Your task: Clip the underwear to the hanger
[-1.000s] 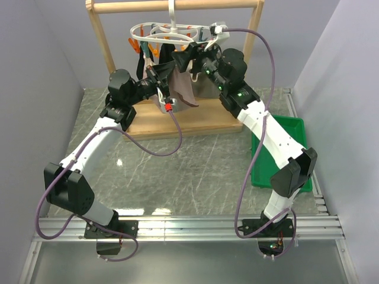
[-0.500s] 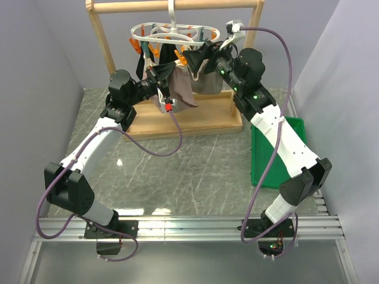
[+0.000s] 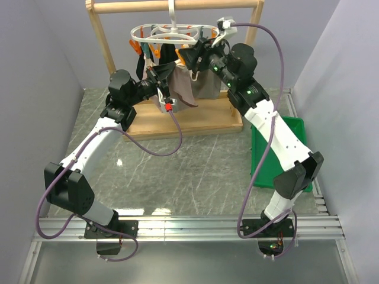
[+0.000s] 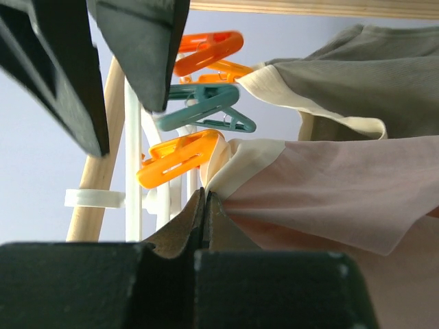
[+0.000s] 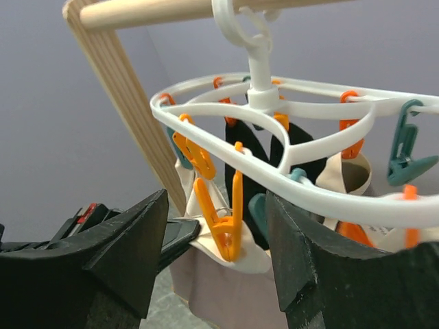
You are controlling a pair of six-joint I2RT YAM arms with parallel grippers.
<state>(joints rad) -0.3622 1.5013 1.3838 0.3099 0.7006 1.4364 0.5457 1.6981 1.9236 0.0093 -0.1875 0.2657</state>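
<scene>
The pink-beige underwear (image 3: 181, 89) hangs under the white oval hanger (image 3: 172, 32). My left gripper (image 3: 161, 76) is shut on its cream waistband, pinching the edge at the jaw tips (image 4: 204, 199); the pink fabric (image 4: 329, 195) spreads to the right. My right gripper (image 3: 188, 57) is open beside the hanger ring (image 5: 274, 147). Its fingers (image 5: 130, 247) stand on either side of an orange peg (image 5: 230, 219), not touching it. That peg's tip sits on the cream waistband (image 5: 254, 259). The left gripper (image 5: 175, 233) shows beside it.
The hanger hangs from a tall wooden rack (image 3: 105, 41) on a wooden base (image 3: 195, 121). A black garment (image 5: 254, 161) and a grey-taupe garment (image 3: 207, 86) also hang from it. Several orange and teal pegs dangle. A green tray (image 3: 278, 151) lies at the right.
My right gripper swung right and back, and now sits a little higher and closer to the hanger ring. The left arm and the underwear have not moved.
</scene>
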